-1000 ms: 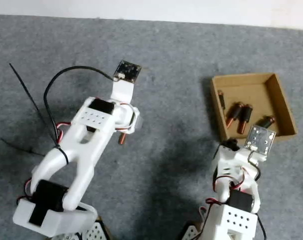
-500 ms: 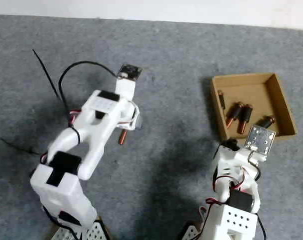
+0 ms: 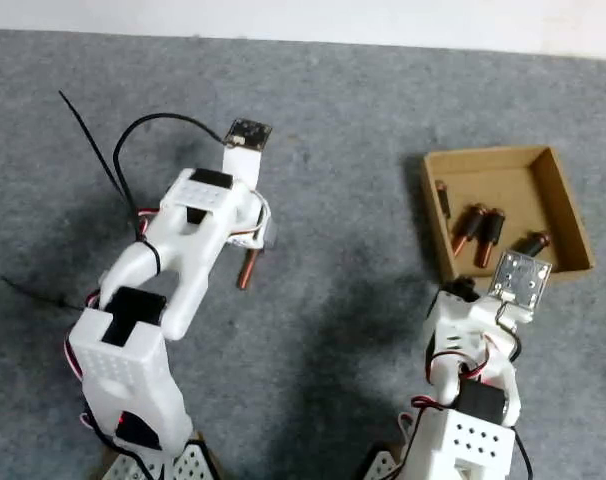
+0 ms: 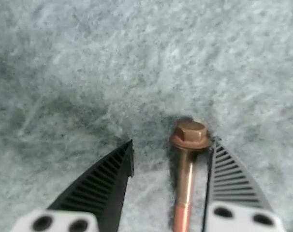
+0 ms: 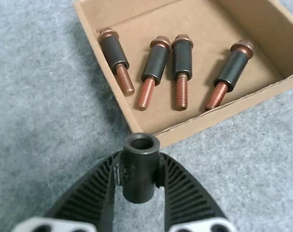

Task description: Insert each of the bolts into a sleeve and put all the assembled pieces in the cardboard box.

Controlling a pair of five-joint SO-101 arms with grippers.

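The left claw [image 4: 169, 145] is spread wide and straddles the loose bolt [image 4: 187, 169], which lies flat on the grey table [image 4: 88, 58]. One finger is just beside the hex head and the other stands well off it, so nothing is gripped yet.

Over the last second the left arm has come down at its near joints and its wrist has slid a little toward the far side. The bolt itself has hardly shifted. I read this as the arm lining itself up for the pinch, so the pickup is not yet made.

The right claw [image 5: 140, 162] has not moved. It is clamped on a black sleeve [image 5: 139, 174] held upright with its bore open, near the front wall of the cardboard box [image 5: 224, 108], apparently waiting for that bolt.

Four assembled pieces [image 5: 153, 63] lie in the box at the far right. This looks like the last pair to join.

The left wrist view shows the claw's gap and how off-centre the bolt sits in it. In the high view the arm covers all that, and just the bolt's shank [image 3: 248, 268] pokes out on the left of the table. The high view alone shows how far bolt and sleeve are apart. The right wrist view shows the sleeve's hollow end.
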